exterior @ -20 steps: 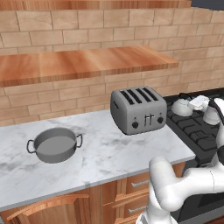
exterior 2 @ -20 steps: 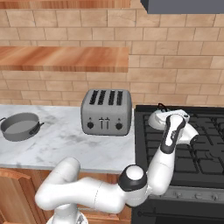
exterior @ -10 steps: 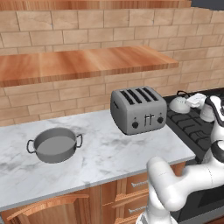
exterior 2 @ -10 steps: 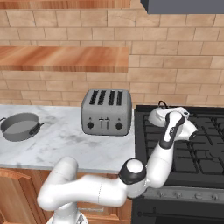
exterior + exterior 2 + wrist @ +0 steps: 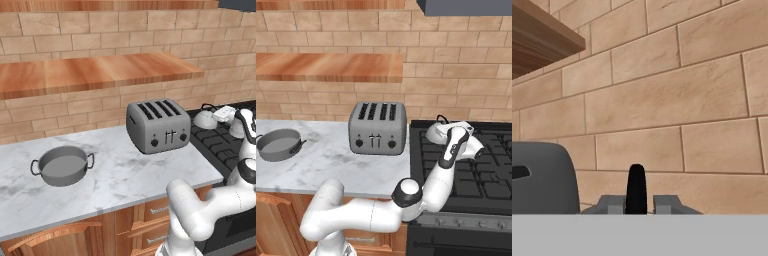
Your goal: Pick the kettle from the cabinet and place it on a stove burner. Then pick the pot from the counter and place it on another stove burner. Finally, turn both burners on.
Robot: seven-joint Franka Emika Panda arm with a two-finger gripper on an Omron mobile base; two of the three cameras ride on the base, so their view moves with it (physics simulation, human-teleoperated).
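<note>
Kettle point(image 5: 206, 119) sits on the rear left stove burner point(image 5: 456, 150), just past the toaster point(image 5: 157, 125), and your tool point(image 5: 636, 202) is at its thin black arched handle point(image 5: 636, 190). In the hand view the handle stands upright between the two finger tips, jaws narrow and close on either side of it; I judge you are still gripping or only just beginning to let go, and I cannot tell for certain that contact has broken.

To finish this step well, confirm the kettle rests flat on the grate before you open. Spread the jaws fully, so neither pad drags the handle sideways. Then lift straight up along the handle's own plane; a sideways exit could tip the small dome off the grate.

Once clear, retreat high over the toaster rather than beside it. Your next target, the pot point(image 5: 63, 165), lies well apart on the white marble surface point(image 5: 125, 175) to the left, so plan a base move or a long swing. Aim for one of its loop handles or the rim.
</note>
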